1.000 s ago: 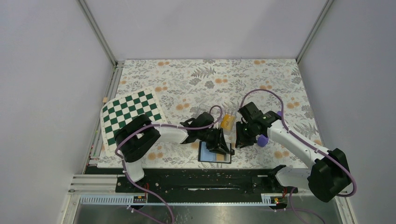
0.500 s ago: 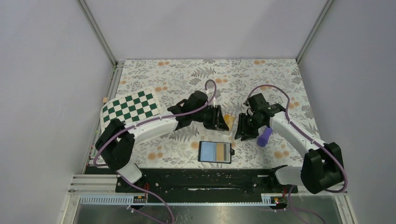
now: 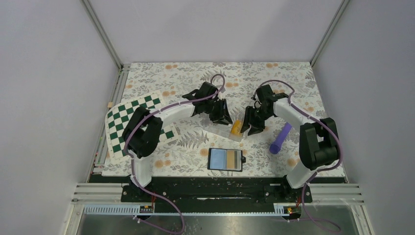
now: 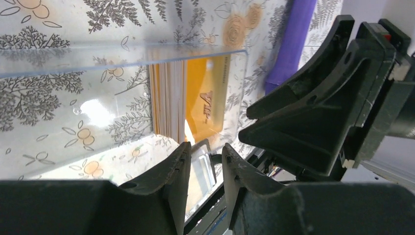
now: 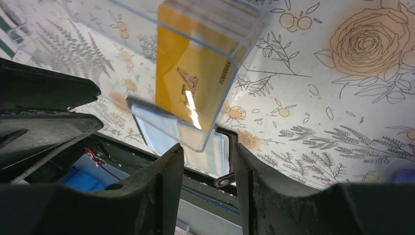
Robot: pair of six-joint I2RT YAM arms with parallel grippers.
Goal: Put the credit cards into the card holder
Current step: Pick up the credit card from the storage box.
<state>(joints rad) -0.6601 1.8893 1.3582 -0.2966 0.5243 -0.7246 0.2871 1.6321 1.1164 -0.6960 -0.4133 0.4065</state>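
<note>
Orange-yellow credit cards in a clear box; black card holder with blue-grey and tan pockets; purple cylinder; green-and-white checkerboard; grey-fern, orange-rose tablecloth

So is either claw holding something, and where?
Cannot tell for sure. The clear box of credit cards sits at both claws' tips. The right claw stands open around its corner; the left claw is nearly shut by its edge, grip unseen.

You face a table with a pale fern-and-flower cover. On it lie a green checkered mat at the left, an open black card holder near the front edge and a purple cylinder at the right. In the middle is a clear box of orange credit cards.
</note>
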